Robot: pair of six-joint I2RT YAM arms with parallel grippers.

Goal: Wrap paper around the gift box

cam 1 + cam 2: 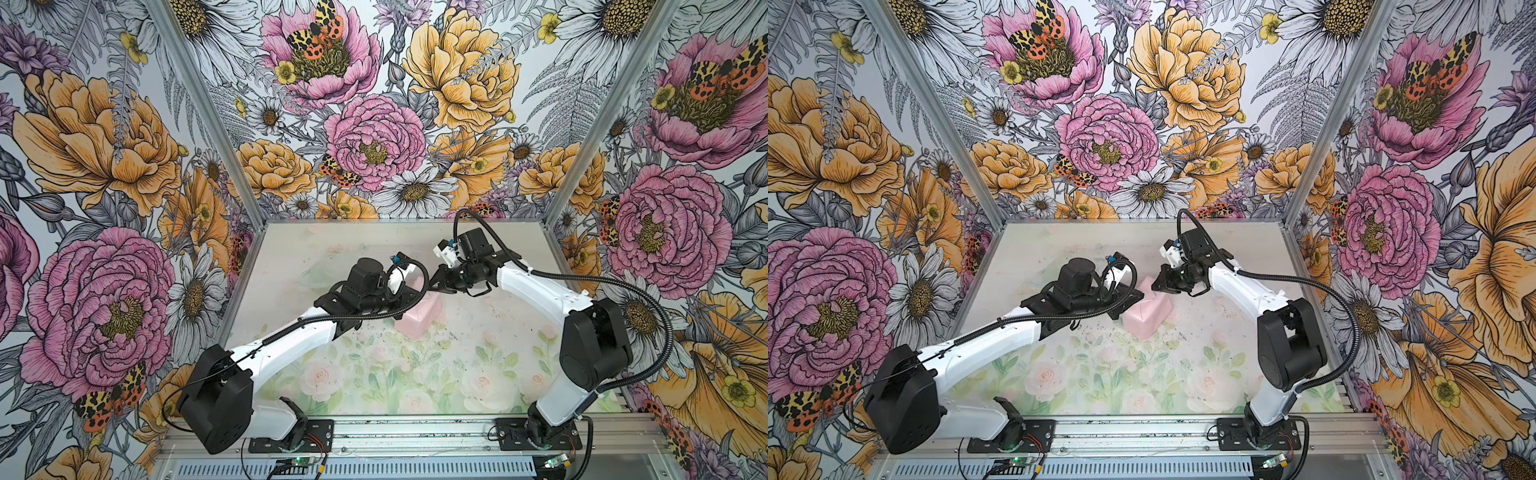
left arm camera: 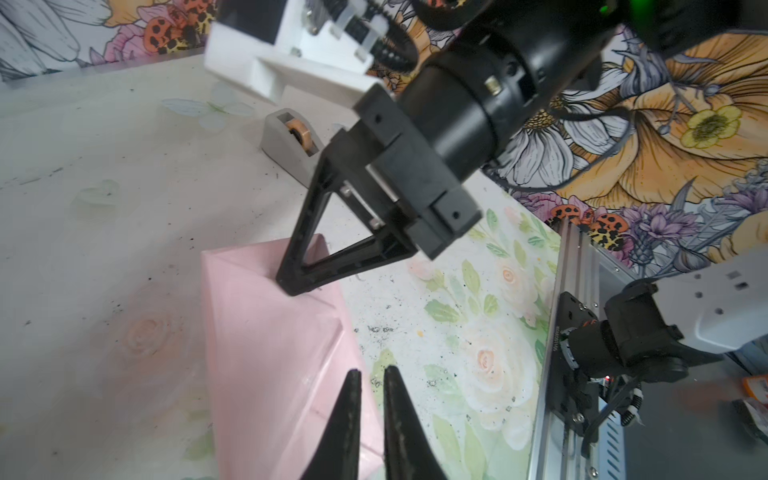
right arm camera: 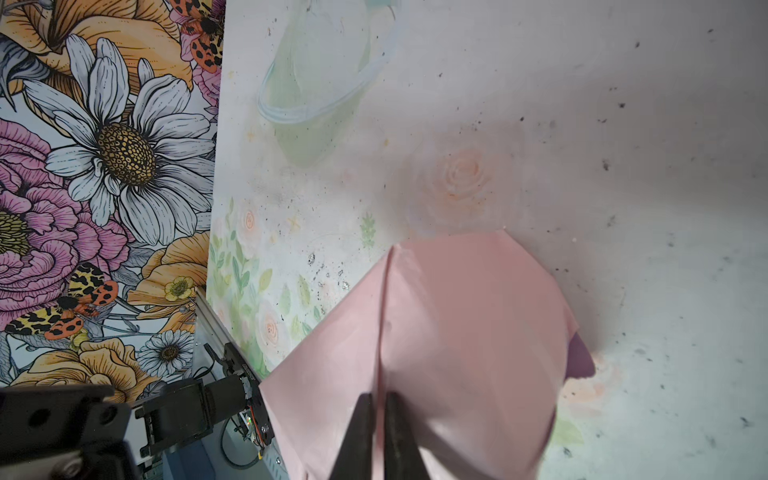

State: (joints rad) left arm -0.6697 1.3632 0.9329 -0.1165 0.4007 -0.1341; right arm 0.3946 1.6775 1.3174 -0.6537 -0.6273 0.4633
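Left end effector (image 2: 368, 415) wrist view alone shows tape dispenser (image 2: 291, 145).

Grey tape dispenser (image 2: 286, 149) upright on speckled floral tabletop (image 2: 104, 208); floral walls (image 1: 104, 145) around.

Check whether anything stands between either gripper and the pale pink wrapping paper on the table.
Nothing visible does. The left gripper hangs right over the pale pink creased paper, and the right gripper is at its folded end. The small grey tape dispenser sits beyond, clear of both.
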